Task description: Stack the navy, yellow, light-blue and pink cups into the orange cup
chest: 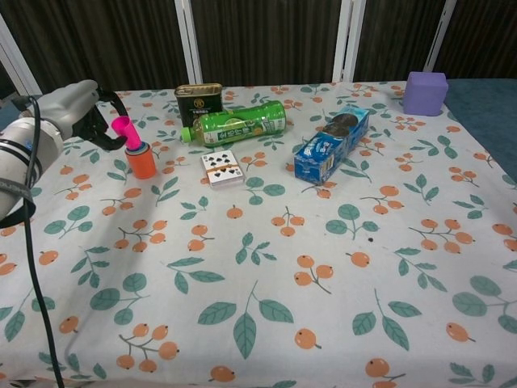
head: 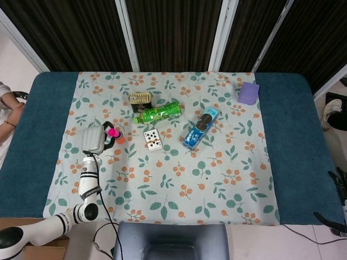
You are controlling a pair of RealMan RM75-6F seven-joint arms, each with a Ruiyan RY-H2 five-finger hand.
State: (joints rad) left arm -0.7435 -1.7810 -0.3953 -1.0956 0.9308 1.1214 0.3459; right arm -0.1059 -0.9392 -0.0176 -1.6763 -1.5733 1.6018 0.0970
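Pinching the pink cup (chest: 123,129), the left hand (chest: 81,109) held it tilted just above the orange cup (chest: 141,162), which stood on the floral cloth (chest: 266,267). Just beside stood a squat tin (chest: 199,102), a lying green bottle (chest: 237,124), a card deck (chest: 221,169) and a glossy blue biscuit pack (chest: 331,145). Only the dark fingertips of the right hand (head: 340,187) showed; their pose could not be told.

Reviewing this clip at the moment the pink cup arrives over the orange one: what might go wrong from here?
1. The left hand holds the pink cup tilted just above the orange cup; lowered at that angle, it may catch the rim rather than nest.
2. The orange cup is small and stands free on the cloth, so a sideways push could tip it.
3. The green bottle and tin lie close behind; an overshoot might bump them.
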